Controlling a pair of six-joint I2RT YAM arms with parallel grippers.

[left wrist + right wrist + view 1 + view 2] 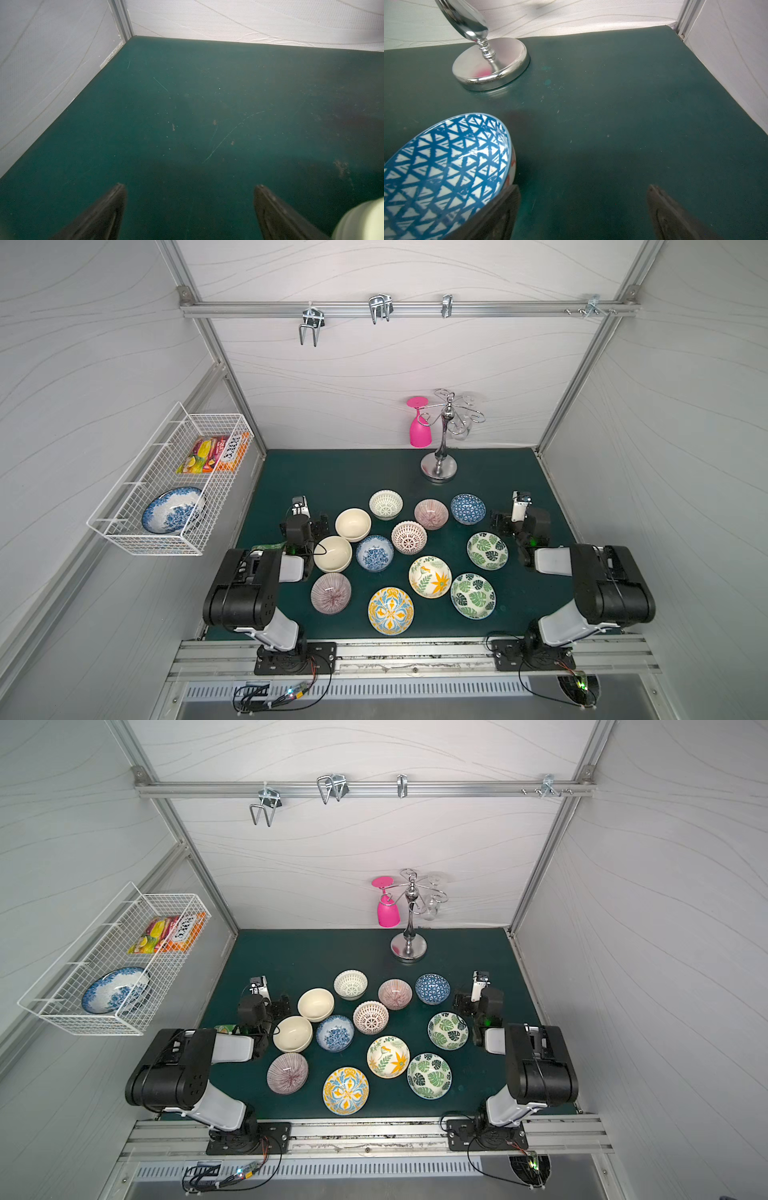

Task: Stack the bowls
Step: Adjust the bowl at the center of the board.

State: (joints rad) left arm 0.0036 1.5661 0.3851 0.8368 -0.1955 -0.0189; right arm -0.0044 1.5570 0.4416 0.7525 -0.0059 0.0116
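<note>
White walls [374, 377] with faint wavy lines close in the left, far and right sides, joined at the corners by aluminium posts [220, 364]. A metal rail [415, 308] carrying hooks [379, 308] crosses the far wall high up. A white wire basket [214, 415] hangs on the left wall. The dark green bench [332, 472] is scuffed and scratched, and a chrome stand [439, 466] rises at its far side. The light is soft and even.

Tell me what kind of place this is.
Probably a robot test booth dressed as a kitchen: aluminium frame with white panels, two arms on a rail, bowls on a green mat.
</note>
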